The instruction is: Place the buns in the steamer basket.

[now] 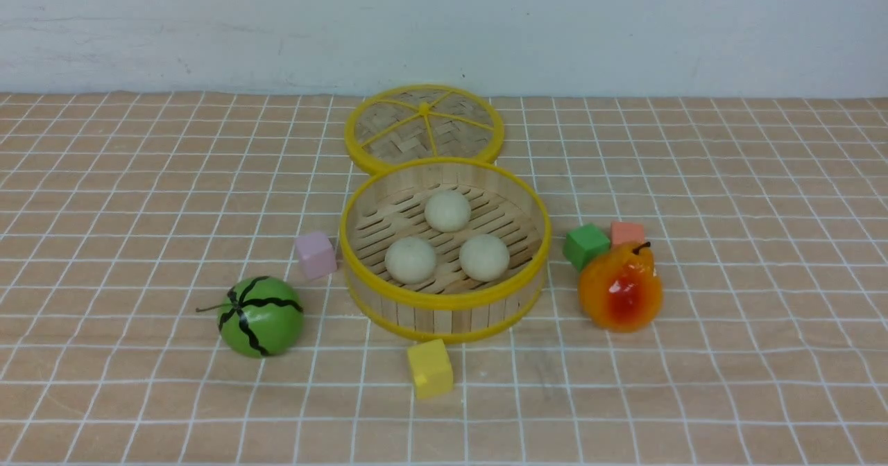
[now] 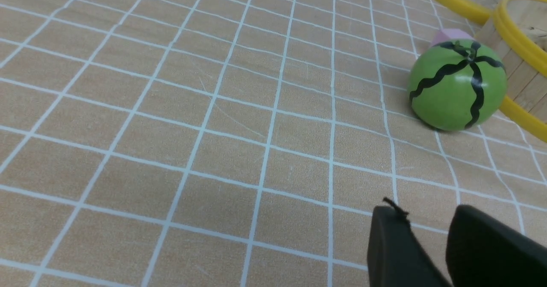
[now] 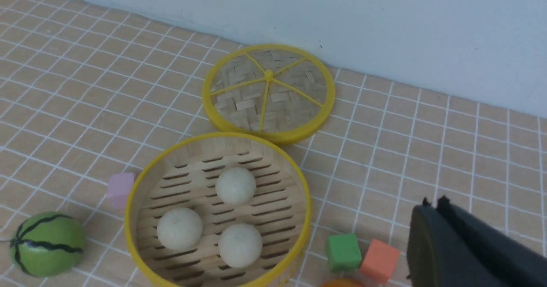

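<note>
All three buns [image 1: 448, 210] [image 1: 411, 259] [image 1: 484, 256] sit inside the steamer basket [image 1: 444, 305] on the checked surface [image 1: 139, 188], so the loading looks done, the right pincer [image 3: 432, 205] is closed and empty, the left pincer [image 2: 429, 218] parted and empty, and only pulling clear seems left.

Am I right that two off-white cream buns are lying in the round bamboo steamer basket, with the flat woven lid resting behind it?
Not quite: three off-white cream buns lie in the round bamboo steamer basket, as the front view shows. The flat woven lid does rest behind it.
</note>
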